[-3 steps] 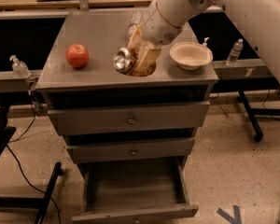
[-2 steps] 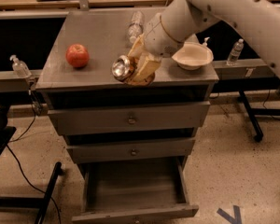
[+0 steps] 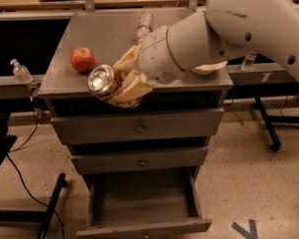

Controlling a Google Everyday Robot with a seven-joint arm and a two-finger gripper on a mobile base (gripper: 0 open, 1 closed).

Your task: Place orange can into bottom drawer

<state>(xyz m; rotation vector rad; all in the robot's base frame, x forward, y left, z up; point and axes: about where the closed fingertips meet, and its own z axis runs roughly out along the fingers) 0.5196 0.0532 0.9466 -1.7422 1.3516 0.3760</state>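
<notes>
My gripper (image 3: 120, 83) is shut on the orange can (image 3: 105, 84), which lies on its side between the tan fingers (image 3: 132, 87) with its silver end facing the camera. Can and gripper hang in the air just past the front edge of the cabinet top (image 3: 104, 34), above the drawers. The bottom drawer (image 3: 142, 200) is pulled open below; its grey tray holds nothing that I can see. The two upper drawers (image 3: 139, 127) are closed.
A red apple (image 3: 82, 59) sits at the left of the cabinet top. A clear plastic bottle (image 3: 144, 25) lies at the back. A white bowl (image 3: 209, 67) is mostly hidden behind my arm. A sanitizer bottle (image 3: 21, 71) stands on the left rail.
My arm has swung forward and to the left, carrying the can from above the cabinet top out past its front edge.
</notes>
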